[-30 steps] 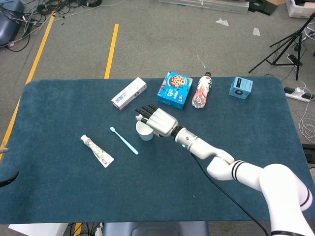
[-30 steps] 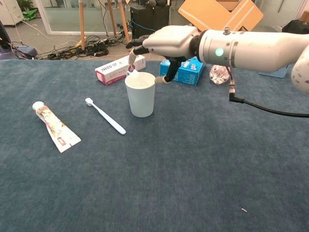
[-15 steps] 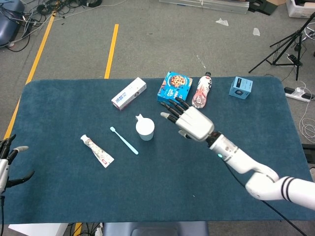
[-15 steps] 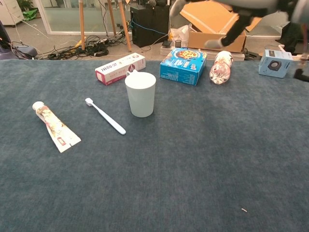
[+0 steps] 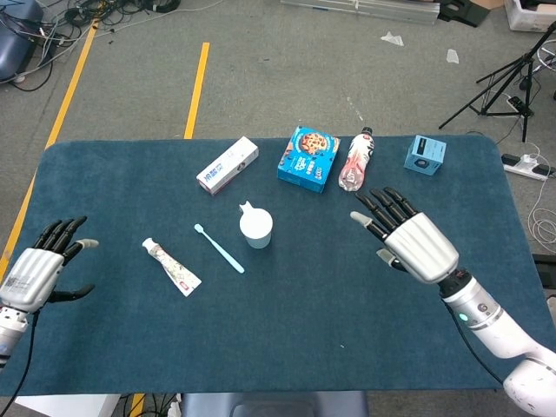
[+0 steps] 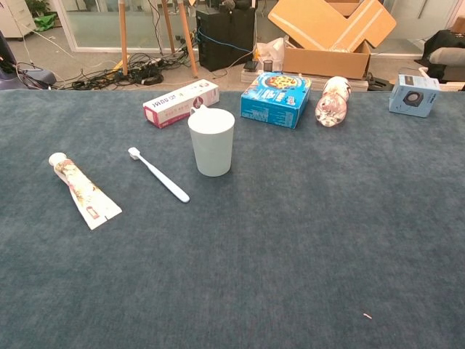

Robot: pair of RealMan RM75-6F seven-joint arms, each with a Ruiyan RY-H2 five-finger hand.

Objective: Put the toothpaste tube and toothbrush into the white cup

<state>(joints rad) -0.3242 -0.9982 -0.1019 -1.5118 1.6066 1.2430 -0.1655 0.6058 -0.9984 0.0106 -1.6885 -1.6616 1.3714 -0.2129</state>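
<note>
The white cup (image 5: 256,229) (image 6: 211,142) stands upright in the middle of the blue table. A light blue toothbrush (image 5: 219,248) (image 6: 158,174) lies flat just left of it. Further left lies the toothpaste tube (image 5: 171,267) (image 6: 79,189), cap pointing away from me. My right hand (image 5: 407,236) hovers open over the right part of the table, well clear of the cup. My left hand (image 5: 43,268) is open at the table's left edge, left of the tube. Only a fingertip of my right hand shows in the chest view, at the right edge.
Along the far side lie a white carton (image 5: 228,165) (image 6: 181,103), a blue snack box (image 5: 309,158) (image 6: 276,89), a bottle on its side (image 5: 357,161) (image 6: 332,101) and a small blue box (image 5: 425,155) (image 6: 414,94). Floor and cables lie beyond the table.
My right hand has drawn back from the cup to the right and toward me, leaving only a fingertip in the chest view. My left hand has come up into the head view at the left edge.
</note>
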